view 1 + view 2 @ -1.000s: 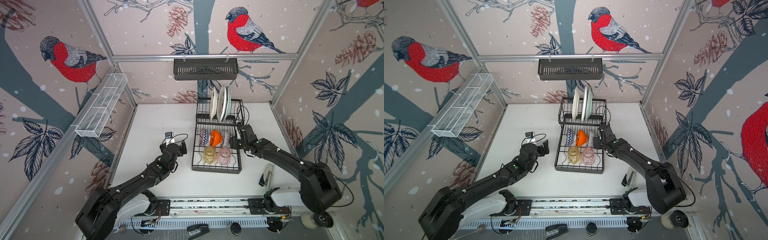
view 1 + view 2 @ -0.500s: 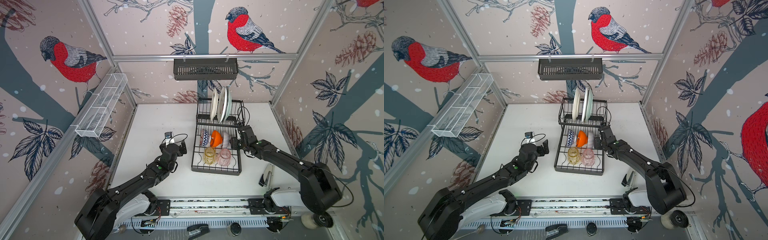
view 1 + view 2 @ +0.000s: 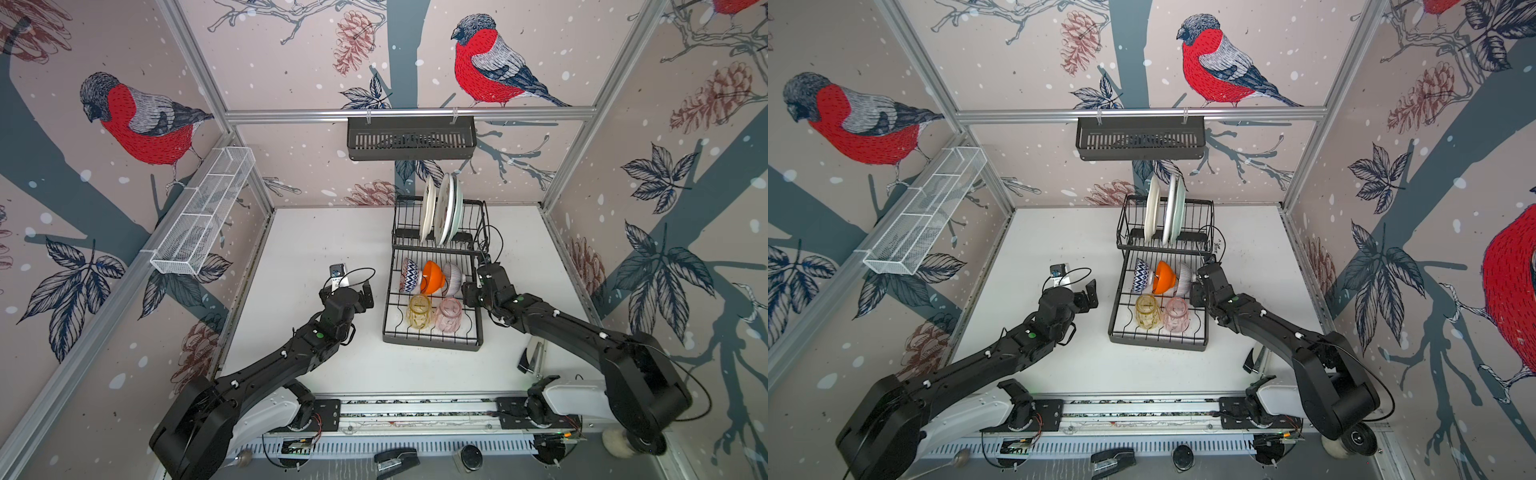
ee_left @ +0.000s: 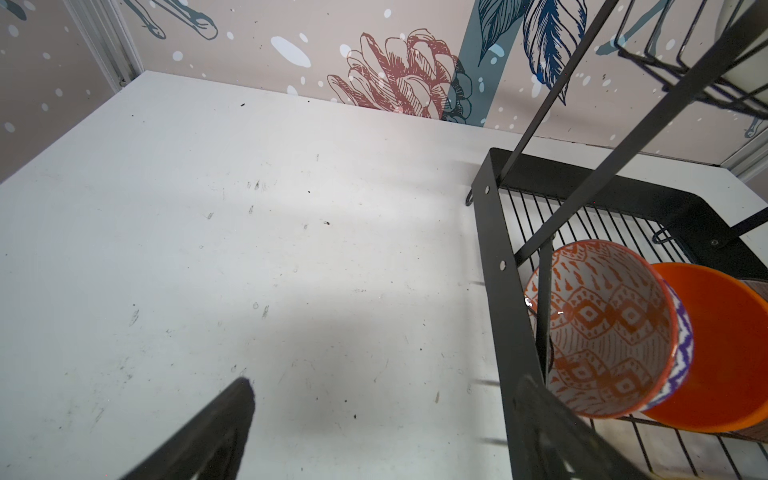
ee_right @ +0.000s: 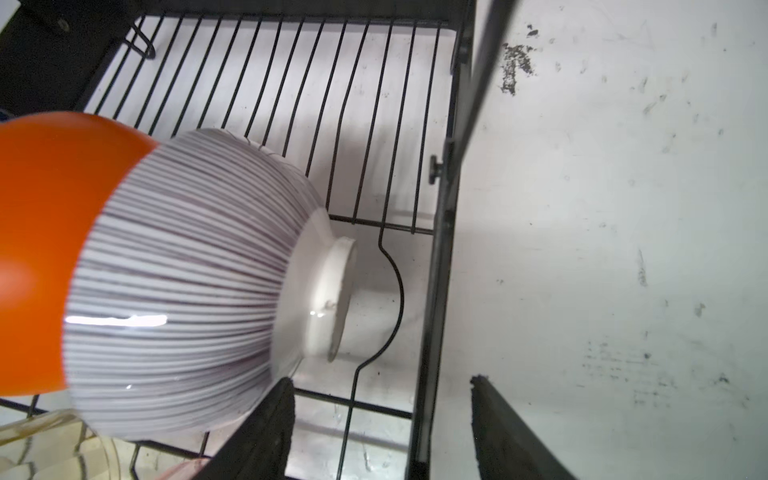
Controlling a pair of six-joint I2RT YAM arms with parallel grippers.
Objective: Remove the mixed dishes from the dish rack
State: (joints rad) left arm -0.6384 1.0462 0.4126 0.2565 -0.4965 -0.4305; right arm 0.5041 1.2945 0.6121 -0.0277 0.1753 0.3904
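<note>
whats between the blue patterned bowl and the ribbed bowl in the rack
The orange bowl sits between the blue-patterned bowl and white ribbed bowl, seen in both top views.

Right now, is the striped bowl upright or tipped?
Tipped: the striped bowl shows its foot sideways, nested against the orange bowl.

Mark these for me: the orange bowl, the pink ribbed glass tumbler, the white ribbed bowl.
Orange bowl (image 3: 432, 277): a top view, middle of its orange body.
Pink ribbed glass tumbler (image 3: 450, 315): a top view, its ribbed glass body.
White ribbed bowl (image 5: 178, 282): right wrist view, its striped outer wall.
</note>
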